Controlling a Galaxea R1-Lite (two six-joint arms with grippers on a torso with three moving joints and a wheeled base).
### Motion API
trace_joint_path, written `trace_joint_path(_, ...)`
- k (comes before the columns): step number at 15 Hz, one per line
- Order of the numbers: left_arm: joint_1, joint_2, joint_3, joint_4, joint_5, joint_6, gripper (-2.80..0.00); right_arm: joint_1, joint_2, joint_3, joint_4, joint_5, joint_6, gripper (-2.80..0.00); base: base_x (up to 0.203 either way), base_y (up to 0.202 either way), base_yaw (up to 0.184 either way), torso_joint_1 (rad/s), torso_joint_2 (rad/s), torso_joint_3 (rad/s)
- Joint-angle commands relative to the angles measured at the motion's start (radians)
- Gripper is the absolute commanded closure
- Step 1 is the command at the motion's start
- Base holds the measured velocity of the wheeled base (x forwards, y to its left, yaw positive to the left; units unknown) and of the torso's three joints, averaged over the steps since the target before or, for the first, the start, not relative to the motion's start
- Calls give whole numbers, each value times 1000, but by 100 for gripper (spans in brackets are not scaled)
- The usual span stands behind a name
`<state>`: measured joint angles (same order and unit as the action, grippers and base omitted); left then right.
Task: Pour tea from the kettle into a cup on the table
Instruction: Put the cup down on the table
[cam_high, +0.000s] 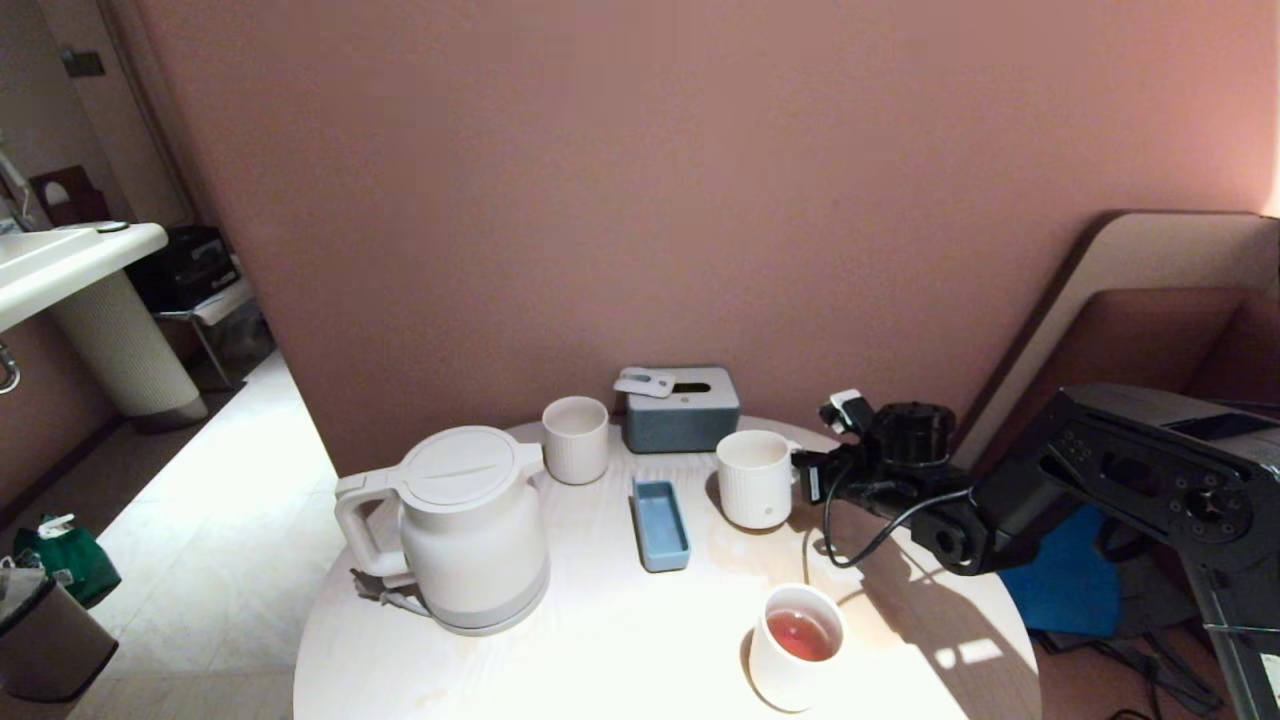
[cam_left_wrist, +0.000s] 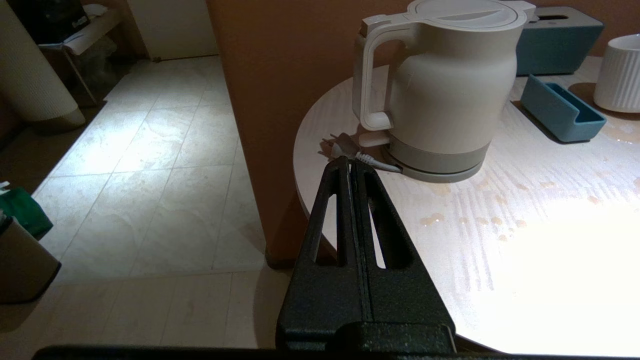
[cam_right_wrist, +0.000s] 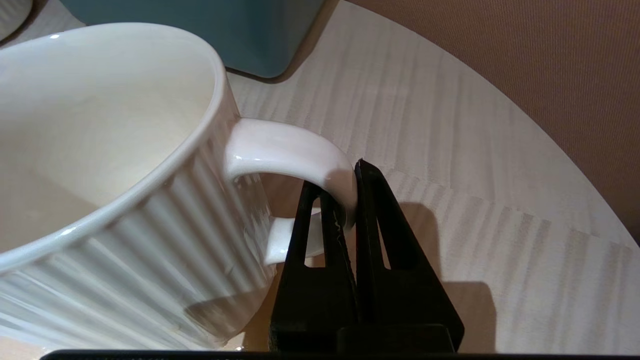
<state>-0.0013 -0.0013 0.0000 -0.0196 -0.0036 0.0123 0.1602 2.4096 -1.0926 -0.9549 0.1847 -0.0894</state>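
Right wrist view shows the right hand (cam_right_wrist: 350, 200) pinching the cup (cam_right_wrist: 115, 165) handle; left hand (cam_left_wrist: 350, 170) shut, idle; kettle (cam_high: 470, 530) untouched on the table (cam_high: 600, 640); next, probably repositioning the cup.

Cream-white kettle (cam_high: 470, 525) upright, lid shut, at the round pale-wood table's (cam_high: 600, 640) left; ribbed white cup (cam_high: 755, 480) upright, empty, toward the far right.
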Motion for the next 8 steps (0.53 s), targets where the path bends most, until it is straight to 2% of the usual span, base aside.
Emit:
trace_joint_path(1,0,1,0,0,1,0,0,1,2,0,-5,1,-1,0,0,0,0,0,0,0)
trace_joint_path(4,0,1,0,0,1,0,0,2,6,0,-5,1,-1,0,0,0,0,0,0,0)
trace_joint_path(5,0,1,0,0,1,0,0,2,5,0,-5,1,-1,-280,0,0,0,0,0,0)
trace_joint_path(8,0,1,0,0,1,0,0,2,2,8,-4,-1,-2,-280,0,0,0,0,0,0)
